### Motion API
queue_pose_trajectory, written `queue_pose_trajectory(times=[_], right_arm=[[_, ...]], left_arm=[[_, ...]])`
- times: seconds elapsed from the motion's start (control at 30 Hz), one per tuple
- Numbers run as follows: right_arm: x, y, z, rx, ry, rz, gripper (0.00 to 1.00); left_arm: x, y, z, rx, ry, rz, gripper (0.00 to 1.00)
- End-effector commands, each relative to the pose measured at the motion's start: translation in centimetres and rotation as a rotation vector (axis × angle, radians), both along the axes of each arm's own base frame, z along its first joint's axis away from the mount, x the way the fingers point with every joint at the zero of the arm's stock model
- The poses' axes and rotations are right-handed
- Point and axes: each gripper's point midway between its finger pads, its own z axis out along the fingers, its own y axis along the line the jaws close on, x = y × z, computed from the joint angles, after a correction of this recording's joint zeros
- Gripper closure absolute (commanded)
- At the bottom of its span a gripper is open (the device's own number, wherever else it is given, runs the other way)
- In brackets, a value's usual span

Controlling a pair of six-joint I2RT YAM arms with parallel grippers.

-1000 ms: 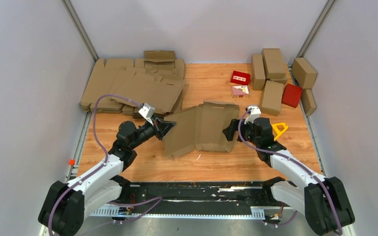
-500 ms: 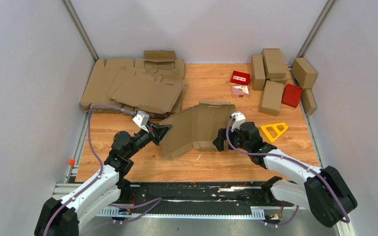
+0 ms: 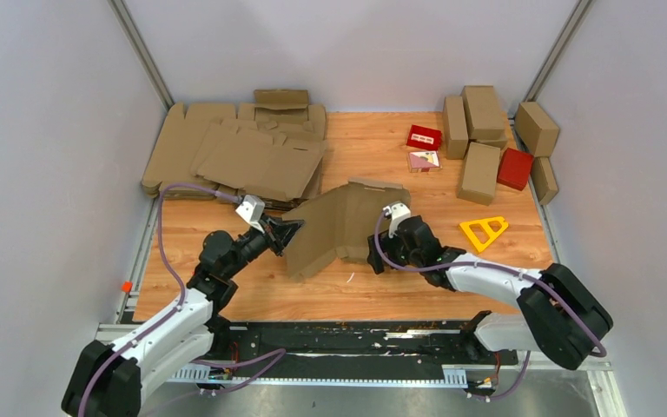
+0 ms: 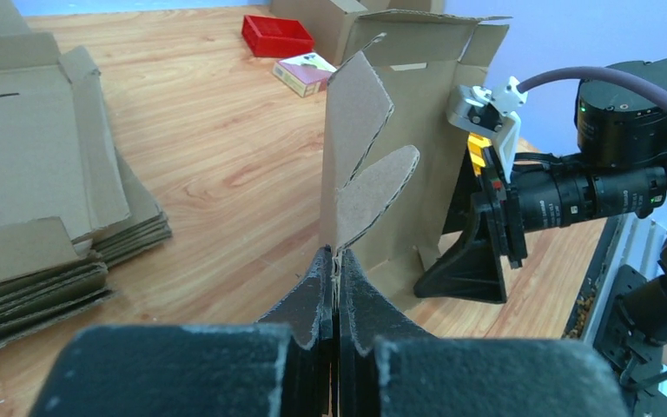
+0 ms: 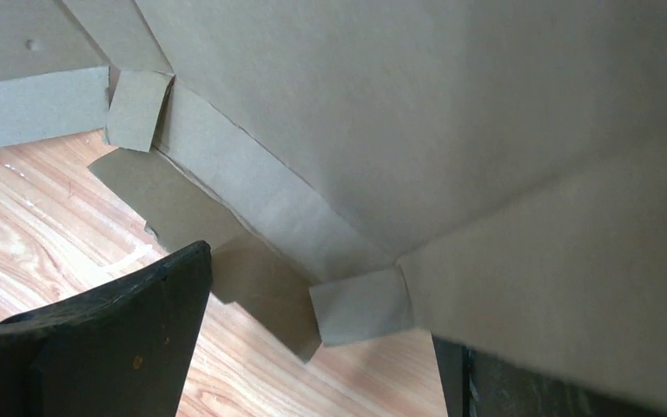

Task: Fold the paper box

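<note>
I see the left gripper clamped shut on a side flap of the paper box. The box stands half-raised at the middle of the table. The right gripper has its jaws spread wide at the box's right panel.

One part-folded paper box, five finished brown boxes, two red boxes, one yellow triangle

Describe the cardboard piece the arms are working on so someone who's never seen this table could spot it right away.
On the wooden table, look at its middle. The plain brown die-cut cardboard sheet there stands half raised like a tent, one edge tab pinched by the left gripper; the other brown blanks lie flat, stacked at the far left.
</note>
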Motion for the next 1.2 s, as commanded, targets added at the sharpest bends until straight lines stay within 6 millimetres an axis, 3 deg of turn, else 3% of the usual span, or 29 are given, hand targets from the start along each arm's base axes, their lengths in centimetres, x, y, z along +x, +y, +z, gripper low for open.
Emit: queue_pose_trajectory(times=[0.0, 0.1, 0.37, 0.6, 0.8, 0.9, 1.17], right_arm=[[1.9, 1.0, 1.7, -0.035, -0.076, -0.021, 0.12], [2.0, 1.2, 1.5, -0.046, -0.067, -0.014, 0.30], [1.3, 2.3, 1.4, -0.047, -0.073, 0.030, 0.19], [2.2, -0.1, 1.7, -0.111, -0.084, -0.115, 0.11], [2.1, -1.5, 3.6, -0.067, -0.148, -0.188, 0.10], [1.9, -2.6, 3.5, -0.096, -0.145, -0.224, 0.08], [1.3, -2.0, 3.1, -0.067, -0.114, -0.197, 0.19]], left_arm=[[-0.5, -1.2, 1.8, -0.049, -0.028, -0.075, 1.00], [-0.5, -1.2, 1.8, -0.052, -0.021, -0.074, 1.00], [-0.9, -1.6, 2.1, -0.083, -0.016, -0.102, 1.00], [-0.5, -1.0, 2.1, -0.060, -0.019, -0.058, 1.00], [-0.7, -0.5, 2.5, -0.037, -0.056, -0.042, 1.00], [-0.6, -0.5, 2.5, -0.029, -0.053, -0.038, 1.00], [-0.5, -0.1, 2.5, -0.023, -0.056, -0.011, 1.00]])
